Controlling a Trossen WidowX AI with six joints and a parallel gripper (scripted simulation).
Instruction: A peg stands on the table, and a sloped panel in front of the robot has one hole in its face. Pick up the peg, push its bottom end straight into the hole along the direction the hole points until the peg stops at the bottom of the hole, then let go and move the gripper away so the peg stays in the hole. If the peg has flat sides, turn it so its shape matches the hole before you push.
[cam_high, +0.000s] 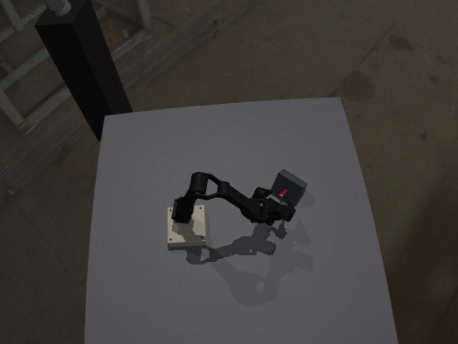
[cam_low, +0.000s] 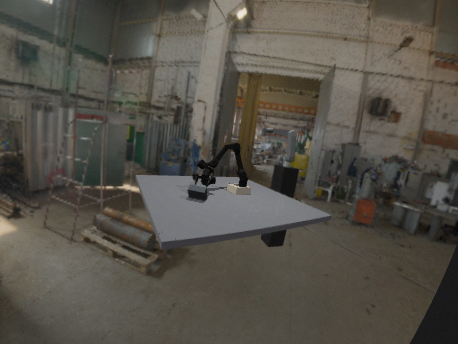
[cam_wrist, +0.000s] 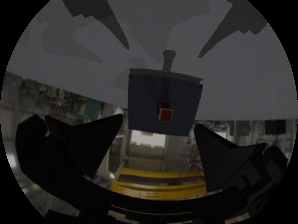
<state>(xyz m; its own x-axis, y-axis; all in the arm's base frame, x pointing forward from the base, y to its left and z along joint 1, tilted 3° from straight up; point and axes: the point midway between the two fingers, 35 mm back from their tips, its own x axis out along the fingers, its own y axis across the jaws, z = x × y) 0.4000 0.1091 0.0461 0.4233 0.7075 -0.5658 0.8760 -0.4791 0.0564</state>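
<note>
Wrist view: the dark grey sloped panel block (cam_wrist: 162, 100) is seen straight ahead, resting on the pale grey table top (cam_wrist: 253, 76). A small red square peg (cam_wrist: 165, 115) is seated in the single hole of the panel's face, with its outer end sticking out of the face. The black parallel-jaw gripper (cam_wrist: 160, 145) is held back from the panel, its two fingers spread wide apart to either side of the block, with nothing pinched between them and no contact with the peg.

From the top view, the red peg (cam_high: 284, 192) is seen as a short bright mark inside the grey panel block (cam_high: 291, 186), which sits near the middle of the table top (cam_high: 150, 280). The gripper (cam_high: 280, 207) lies just beside the block's near face. The black arm (cam_high: 220, 192) is bent back to a cream square base plate (cam_high: 192, 232).

In the exterior view, the gripper (cam_low: 205, 179) is shown just above the block (cam_low: 198, 192).
</note>
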